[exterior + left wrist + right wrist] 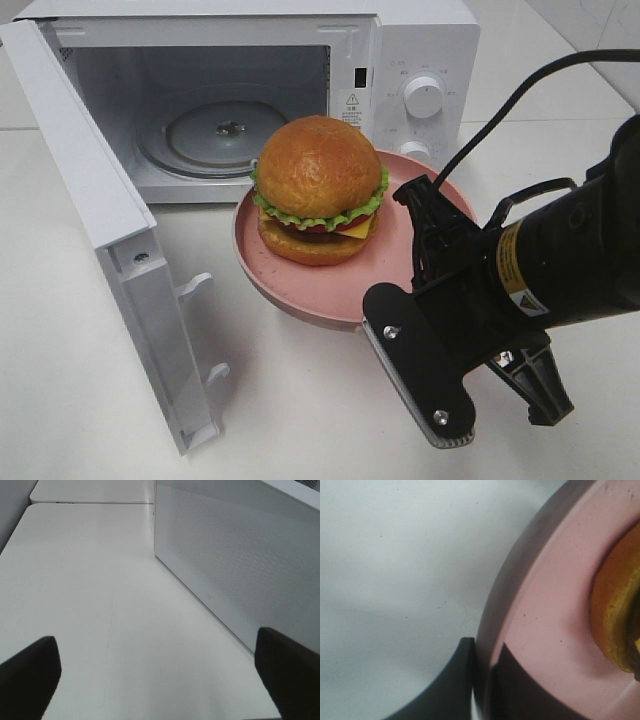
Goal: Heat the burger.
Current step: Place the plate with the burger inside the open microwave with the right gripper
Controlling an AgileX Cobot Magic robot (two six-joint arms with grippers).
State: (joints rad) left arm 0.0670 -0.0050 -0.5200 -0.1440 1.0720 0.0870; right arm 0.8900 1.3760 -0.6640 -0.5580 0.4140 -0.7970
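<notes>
A small round burger (318, 190) with a glossy brown bun, green lettuce frill and yellow cheese is sitting in the middle of a flat round pink plate (300, 292). The plate is just in front of the open white microwave (430, 40). It is lifted clear of the white table (300, 420).

The black right arm (560, 250) is reaching in from the near right, and its jaws are pinching the plate's near rim, one inside and one outside. The burger is lying beyond these jaws, and the glass turntable (215, 135) is lying further along the same line, away and a little to the left. In my judgement the coming move is a straight carry along that line, keeping the plate level. The plate being round, no long axis matters.

The microwave door (90, 200) is standing wide open at the left. The left arm's jaws are gaping wide and holding nothing, beside a white dotted panel (240, 555), so the right arm is clearly the nearer one.
</notes>
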